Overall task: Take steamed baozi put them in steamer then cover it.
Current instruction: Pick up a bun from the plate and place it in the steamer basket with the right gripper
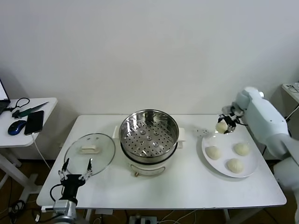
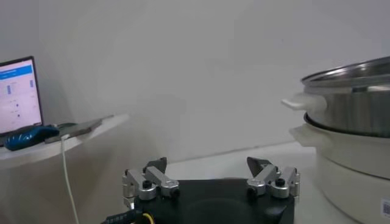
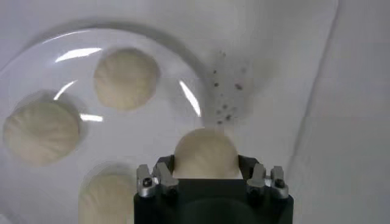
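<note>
My right gripper is shut on one cream-white baozi and holds it in the air above the far left rim of the white plate. Three more baozi lie on that plate. The steel steamer basket sits open and empty on its cream-white pot base at the table's middle. The glass cover with its cream handle lies flat on the table left of the steamer. My left gripper is open and empty, low at the table's front left edge, close to the cover.
A small side table at the far left carries a mouse, a phone and cables. A small speckled mark is on the tabletop beside the plate. The steamer also shows in the left wrist view.
</note>
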Controlling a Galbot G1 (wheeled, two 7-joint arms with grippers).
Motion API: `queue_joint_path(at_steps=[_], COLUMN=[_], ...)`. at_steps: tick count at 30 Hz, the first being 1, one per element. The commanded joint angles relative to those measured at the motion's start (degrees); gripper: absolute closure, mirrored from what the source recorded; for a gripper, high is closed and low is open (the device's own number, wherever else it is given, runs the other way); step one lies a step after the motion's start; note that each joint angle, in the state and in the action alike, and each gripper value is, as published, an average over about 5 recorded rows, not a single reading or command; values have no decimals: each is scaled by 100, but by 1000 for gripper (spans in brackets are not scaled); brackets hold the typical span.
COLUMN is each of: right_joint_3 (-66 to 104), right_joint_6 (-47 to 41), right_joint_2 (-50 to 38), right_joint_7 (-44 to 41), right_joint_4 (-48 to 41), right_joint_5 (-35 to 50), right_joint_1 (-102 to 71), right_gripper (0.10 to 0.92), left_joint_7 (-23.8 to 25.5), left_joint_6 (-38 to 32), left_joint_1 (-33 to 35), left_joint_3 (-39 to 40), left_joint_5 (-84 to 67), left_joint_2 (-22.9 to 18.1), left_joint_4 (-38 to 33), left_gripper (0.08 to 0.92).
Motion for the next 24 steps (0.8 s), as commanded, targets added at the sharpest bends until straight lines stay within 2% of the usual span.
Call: queue_joint_path(at_steps=[1,7,11,18,24], right_joint_3=[-2044,-2543,-2634,-2393,-2119], right_joint_6=[250,554,789,1393,1905], right_joint_2=[-107,569,1021,1684,2057], right_joint_7=[-394,-415,-361,-84,277], right_joint_4=[1600,1979,2259,2562,2433], right_joint_5=[1648,1909,1708,357,-908], right_joint_1=[1429,2063,2094,1504,879], right_gripper=[331,329,323,321,315], left_joint_7=[2,23,53,86,100], left_joint_6=[8,-3,5,39,14], left_joint_1=[64,150,193,266,300], left_joint_3=[27,52,66,76,65], left_joint_5=[23,39,47,70,65], left_joint_2=[-40,-46,-40,-14,2], left_joint_4=[-68,-115,-173,-279,-303], left_gripper=[177,177,177,177,177])
